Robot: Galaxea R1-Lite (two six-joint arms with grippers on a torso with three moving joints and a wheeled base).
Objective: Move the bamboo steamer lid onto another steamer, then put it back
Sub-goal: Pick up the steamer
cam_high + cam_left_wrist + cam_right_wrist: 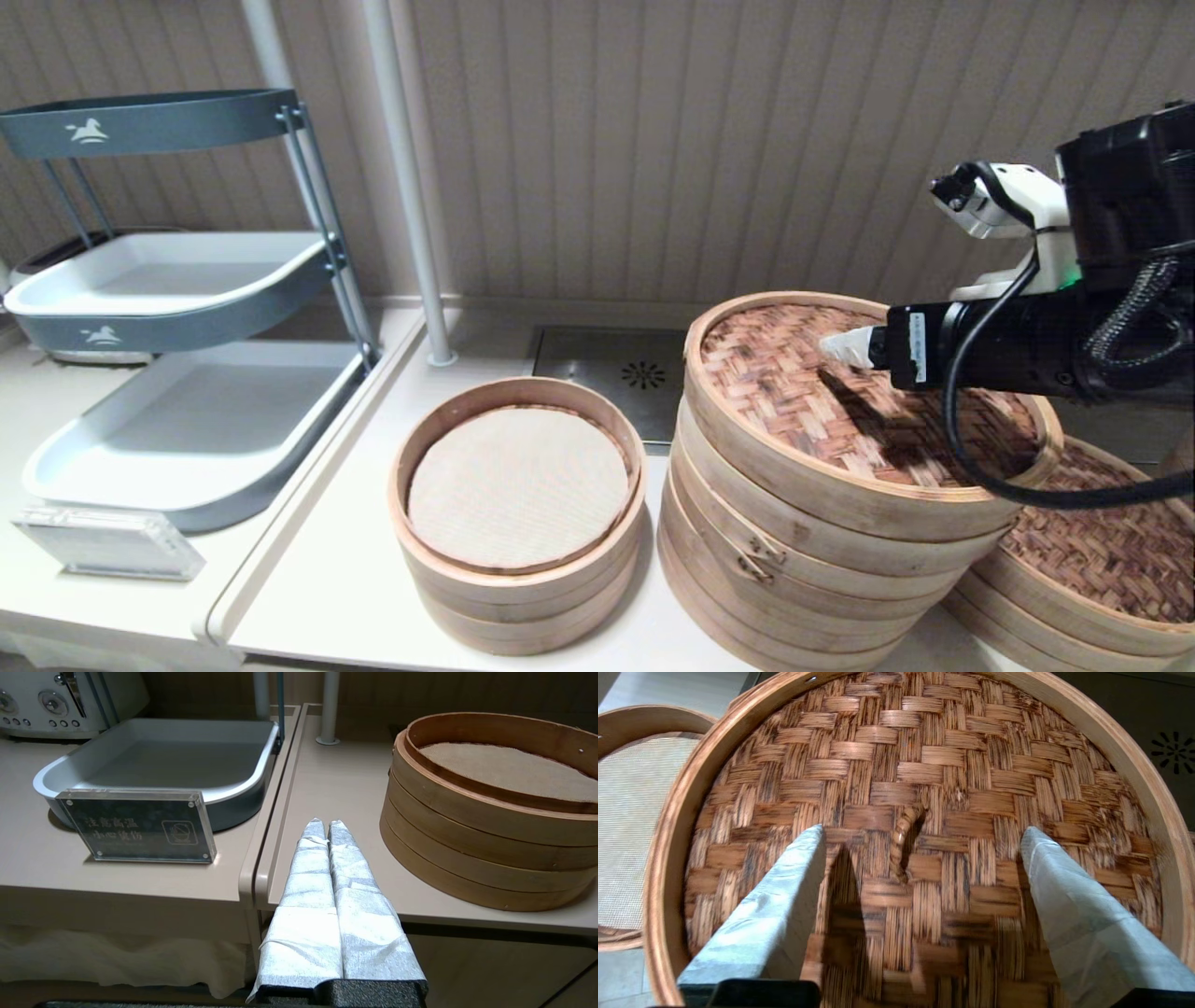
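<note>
The bamboo steamer lid [840, 411], brown woven with a pale band rim, lies on top of the tallest stack of bamboo rings [794, 560]. No lighter lid shows beneath it. My right gripper [837, 346] hangs open just over the lid's middle. In the right wrist view the right gripper [922, 830] has one finger on each side of the small centre knot [903, 840] and holds nothing. The smaller steamer [518, 485] with the white cloth liner stands uncovered to the left. My left gripper [327, 822] is shut and empty at the counter's front edge.
A lower stack with darker weave [1092, 551] sits right of the tall one, partly under my right arm. A grey tiered tray rack [187, 280], a clear sign [107, 541], a white pole [411, 187] and a drain grate [644, 373] lie left and behind.
</note>
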